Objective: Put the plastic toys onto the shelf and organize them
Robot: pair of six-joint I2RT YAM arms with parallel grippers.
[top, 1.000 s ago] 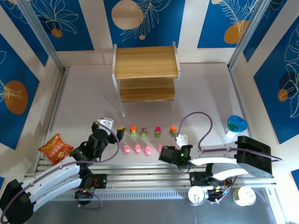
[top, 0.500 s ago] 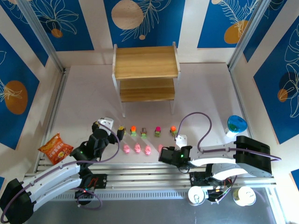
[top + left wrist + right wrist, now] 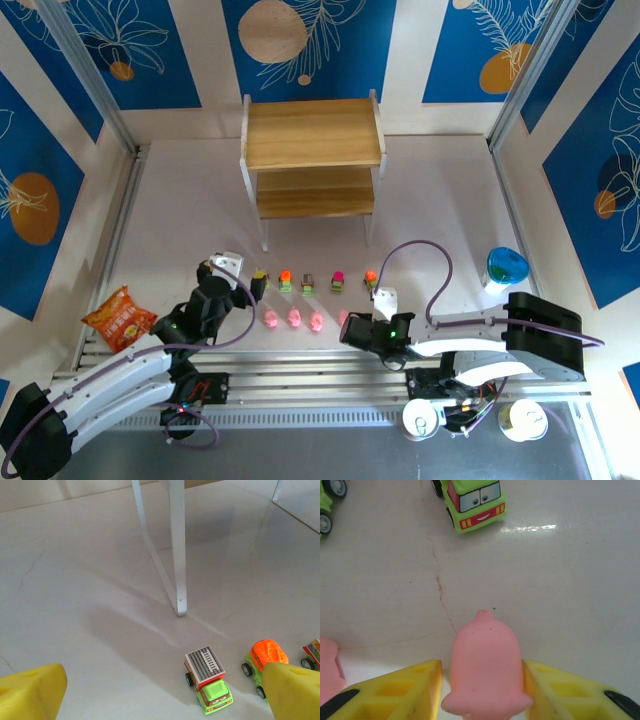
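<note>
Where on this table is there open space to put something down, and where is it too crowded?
Free: both tiers of the small light wooden shelf; the white tabletop left of it; the stretch on its right, back from the blue round cup. Crowded: the near strip, where the little green-yellow trucks, the pink rounded pig-like figures and both arms sit.

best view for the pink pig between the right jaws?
Right wrist: the pink pig is large and sharp, sitting between the two yellow fingers. Top external shows at most a small pink speck by the right gripper.
</note>
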